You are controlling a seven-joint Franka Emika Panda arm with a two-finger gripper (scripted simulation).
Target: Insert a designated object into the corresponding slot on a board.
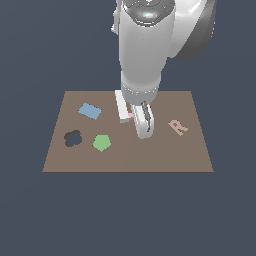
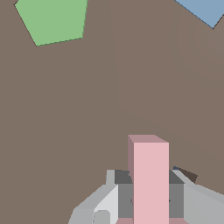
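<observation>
The pale-pink T block (image 2: 151,183) stands between the fingers of my gripper (image 2: 151,194), which is shut on it; its stem and a strip of its crossbar show in the wrist view. In the exterior view my gripper (image 1: 133,119) is low over the middle of the brown board (image 1: 125,160), with a speck of the pink T block (image 1: 130,115) showing between the fingers. No T-shaped slot shows in the exterior view; the hand covers that spot. A dark sliver (image 2: 187,175) peeks out beside one finger, and I cannot tell whether it is the slot's edge.
A green pentagon (image 1: 101,142) and a dark clover-shaped recess (image 1: 73,138) lie toward the exterior view's left. A blue rectangle (image 1: 90,111) sits behind them. A tan letter R (image 1: 177,127) lies toward the right. The arm's body hides the board's far middle.
</observation>
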